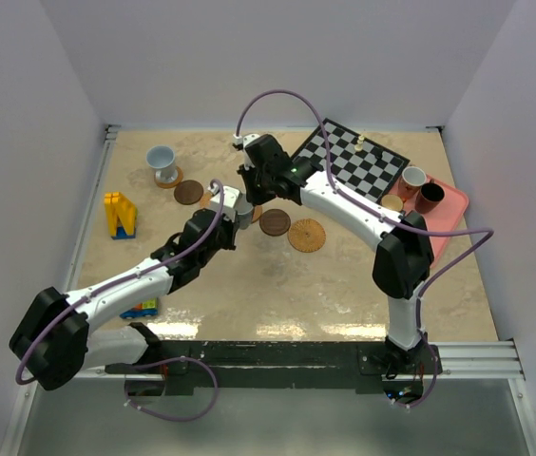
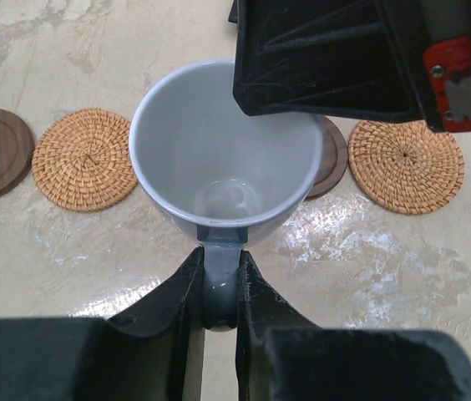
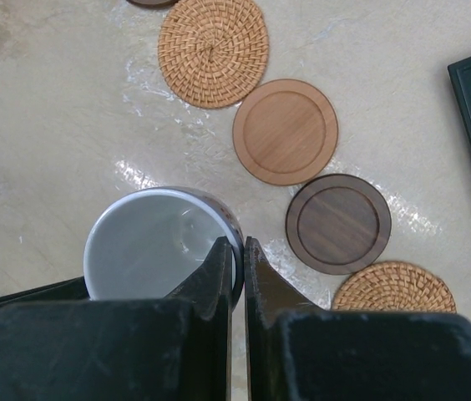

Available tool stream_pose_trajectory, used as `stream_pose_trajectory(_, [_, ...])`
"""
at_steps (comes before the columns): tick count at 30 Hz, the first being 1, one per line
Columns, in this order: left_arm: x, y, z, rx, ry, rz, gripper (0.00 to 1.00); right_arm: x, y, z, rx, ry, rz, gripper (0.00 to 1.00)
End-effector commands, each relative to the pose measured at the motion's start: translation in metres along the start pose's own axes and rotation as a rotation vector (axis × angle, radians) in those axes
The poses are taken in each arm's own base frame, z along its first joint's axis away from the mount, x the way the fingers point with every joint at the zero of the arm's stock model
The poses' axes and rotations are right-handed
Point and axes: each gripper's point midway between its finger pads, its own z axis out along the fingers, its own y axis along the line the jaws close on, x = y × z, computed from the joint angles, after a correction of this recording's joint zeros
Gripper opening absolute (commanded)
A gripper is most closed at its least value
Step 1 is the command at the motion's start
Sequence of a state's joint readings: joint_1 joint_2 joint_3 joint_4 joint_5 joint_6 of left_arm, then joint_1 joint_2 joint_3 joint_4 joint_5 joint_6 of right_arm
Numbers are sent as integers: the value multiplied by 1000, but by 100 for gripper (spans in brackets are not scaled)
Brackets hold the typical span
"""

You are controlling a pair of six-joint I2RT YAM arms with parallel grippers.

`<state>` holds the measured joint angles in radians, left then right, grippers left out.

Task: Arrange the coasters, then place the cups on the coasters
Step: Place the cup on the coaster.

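Observation:
A grey-white cup [image 2: 219, 159] hangs over the table between both arms. My left gripper [image 2: 219, 280] is shut on the grey handle at its near side. My right gripper [image 3: 240, 251] is shut on its rim [image 3: 237, 242], one finger inside and one outside. Coasters lie in a row below it: a woven one [image 3: 213, 50], a tan wood one [image 3: 286, 131], a dark brown one [image 3: 338, 223] and another woven one [image 3: 394, 288]. A pale blue cup [image 1: 162, 160] stands on a coaster [image 1: 169, 179] at the back left. A white cup [image 1: 413, 178], a dark cup [image 1: 430, 197] and a flat round tan wooden piece sit on the pink tray [image 1: 450, 220].
A chessboard [image 1: 349, 163] with a pale piece [image 1: 360, 142] lies at the back right, beside the tray. Yellow toy blocks [image 1: 120, 214] stand at the left. More coloured blocks [image 1: 142, 307] lie under the left arm. White walls close off the table on three sides.

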<state>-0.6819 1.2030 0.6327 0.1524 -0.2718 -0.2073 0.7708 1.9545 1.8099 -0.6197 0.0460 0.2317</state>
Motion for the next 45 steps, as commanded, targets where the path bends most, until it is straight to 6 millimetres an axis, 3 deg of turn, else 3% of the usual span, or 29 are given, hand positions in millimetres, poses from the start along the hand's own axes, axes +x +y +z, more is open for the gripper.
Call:
stream_pose_trajectory(1, [-27,0,3,-8,-70,-8,0,-36,8,-28,-15,-118,16,0])
stream_pose_trajectory(4, [-31,2,2,-17,-93,-9,0,-37,7,-31,-7,-128,26,2])
stream_pose_trajectory(5, [-33,5,1,-29,-104,-8,0,-39,6,-32,2,-140,32,9])
stream_pose_trajectory(7, [-37,14,-1,-66,-124,-12,0,-46,4,-39,10,-173,37,37])
stream_pose_trajectory(9, [-44,23,-3,-89,-155,-23,0,-53,1,-49,19,-212,48,53])
stream_pose_trajectory(11, [-49,32,-6,-119,-180,-29,0,-60,-4,-60,28,-255,65,62])
stream_pose_trajectory(15, [-62,55,-6,-222,-223,-30,0,-78,-18,-89,52,-364,114,65])
stream_pose_trajectory(22, [-65,113,8,-365,-230,-53,0,-89,-39,-139,87,-558,187,65])
stream_pose_trajectory(31, [-64,164,29,-432,-271,-111,0,-89,-56,-197,127,-734,222,65])
stream_pose_trajectory(45, [-67,185,68,-387,-285,-98,0,-76,-60,-197,135,-733,226,64])
